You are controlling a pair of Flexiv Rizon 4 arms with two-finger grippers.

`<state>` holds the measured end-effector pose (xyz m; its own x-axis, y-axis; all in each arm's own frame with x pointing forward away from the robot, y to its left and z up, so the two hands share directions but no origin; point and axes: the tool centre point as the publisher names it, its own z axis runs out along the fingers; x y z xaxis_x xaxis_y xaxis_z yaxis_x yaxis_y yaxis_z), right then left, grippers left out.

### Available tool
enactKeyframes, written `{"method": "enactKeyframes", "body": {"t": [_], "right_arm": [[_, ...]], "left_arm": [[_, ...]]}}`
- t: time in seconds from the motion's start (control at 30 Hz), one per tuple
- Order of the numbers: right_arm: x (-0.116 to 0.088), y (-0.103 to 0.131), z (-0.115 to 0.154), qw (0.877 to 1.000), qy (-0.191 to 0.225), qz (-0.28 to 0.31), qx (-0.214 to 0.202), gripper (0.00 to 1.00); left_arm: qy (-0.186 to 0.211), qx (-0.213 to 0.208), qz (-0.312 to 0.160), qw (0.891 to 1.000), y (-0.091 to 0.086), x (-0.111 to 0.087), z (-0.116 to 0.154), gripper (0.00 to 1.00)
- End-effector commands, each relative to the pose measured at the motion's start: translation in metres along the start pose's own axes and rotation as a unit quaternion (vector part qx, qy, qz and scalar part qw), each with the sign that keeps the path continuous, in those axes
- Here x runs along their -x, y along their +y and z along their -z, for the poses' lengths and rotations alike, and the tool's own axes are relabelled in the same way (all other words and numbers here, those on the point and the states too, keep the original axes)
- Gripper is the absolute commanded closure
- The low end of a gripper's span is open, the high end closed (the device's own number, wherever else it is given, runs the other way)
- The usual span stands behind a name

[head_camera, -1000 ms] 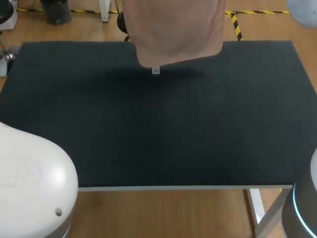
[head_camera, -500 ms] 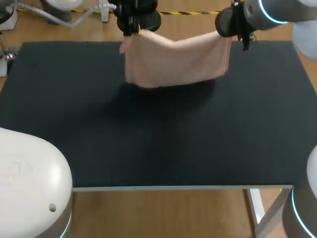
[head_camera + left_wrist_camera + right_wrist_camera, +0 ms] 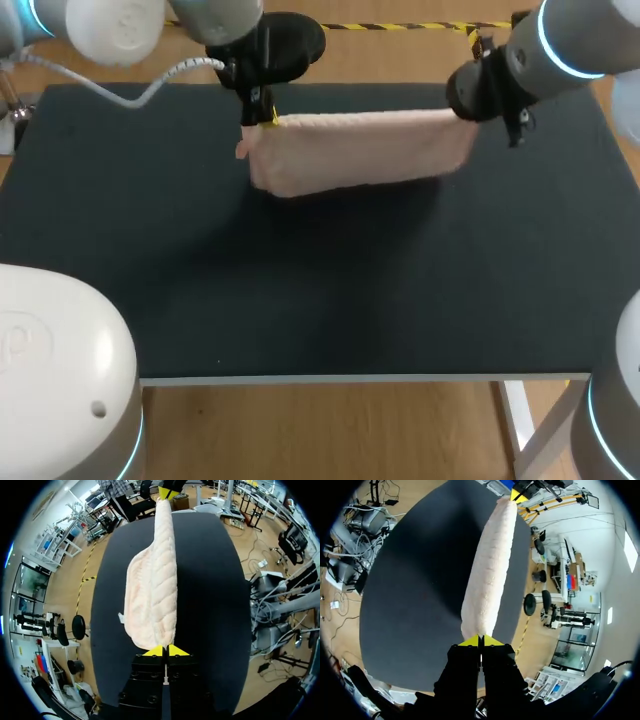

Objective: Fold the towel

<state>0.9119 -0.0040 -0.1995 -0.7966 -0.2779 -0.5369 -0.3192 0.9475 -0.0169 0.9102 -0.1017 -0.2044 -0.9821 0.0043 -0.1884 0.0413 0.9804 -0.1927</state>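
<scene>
I have the peach towel (image 3: 360, 150) strung between both arms over the far half of the black table (image 3: 330, 300). My left gripper (image 3: 165, 651) is pinched tight on the towel's left end, yellow tips meeting on the cloth. My right gripper (image 3: 480, 641) is clamped the same way on the right end. The upper edge runs nearly straight from one gripper to the other, parallel to the table's far edge and just inside it. The rest of the cloth hangs below that edge and bulges toward the near side. From the head view I cannot tell whether the lower edge touches the surface. A small tag (image 3: 121, 616) sticks out near the left end. A wide stretch of dark table top lies between the towel and the near edge, with margins out to the left and right edges too. A white cable (image 3: 130, 95) from my left arm loops over the far left corner
</scene>
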Motion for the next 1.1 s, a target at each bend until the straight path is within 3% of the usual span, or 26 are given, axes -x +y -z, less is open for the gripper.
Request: {"method": "enactKeyframes", "body": {"t": [0.03,0.37,0.77,1.1], "right_arm": [[-0.004,0.001,-0.038,1.000,0.024,-0.008,-0.008,1.00],[-0.026,-0.010,-0.105,0.995,0.086,-0.027,-0.042,1.00],[0.004,-0.028,-0.162,0.993,0.096,-0.030,-0.060,1.00],[0.015,-0.038,-0.180,0.992,0.099,-0.024,-0.073,1.00]], "left_arm": [[0.037,0.012,0.007,0.999,-0.006,0.016,-0.029,1.00],[0.102,0.039,0.016,0.994,-0.001,0.028,-0.093,1.00],[0.118,0.069,0.017,0.990,0.017,0.084,-0.144,1.00],[0.126,0.075,0.024,0.989,0.025,0.105,-0.155,1.00]]}}
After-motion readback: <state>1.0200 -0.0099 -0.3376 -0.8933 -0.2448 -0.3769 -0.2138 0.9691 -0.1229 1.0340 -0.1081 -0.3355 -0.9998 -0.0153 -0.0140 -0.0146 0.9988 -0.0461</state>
